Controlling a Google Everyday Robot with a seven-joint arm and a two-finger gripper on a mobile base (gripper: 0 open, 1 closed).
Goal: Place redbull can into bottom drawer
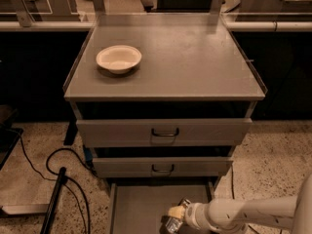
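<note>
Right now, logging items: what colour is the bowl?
Cream bowl, camera view; end effector over bottom drawer.

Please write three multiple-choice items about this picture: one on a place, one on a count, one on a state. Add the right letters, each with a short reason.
1. Where is the bowl?
A. on the cabinet top, left part
B. inside a drawer
C. on the floor

2. How many drawers show a dark handle?
A. one
B. two
C. four

3. In what state is the bottom drawer?
A. pushed shut
B. pulled open
C. taken out of the cabinet

Answers:
1 A: the bowl sits on the cabinet top, toward its left side.
2 B: each of the two upper drawers bears one handle.
3 B: its grey floor shows, and the gripper holds the redbull can over it, at the lower edge of the view.
</note>
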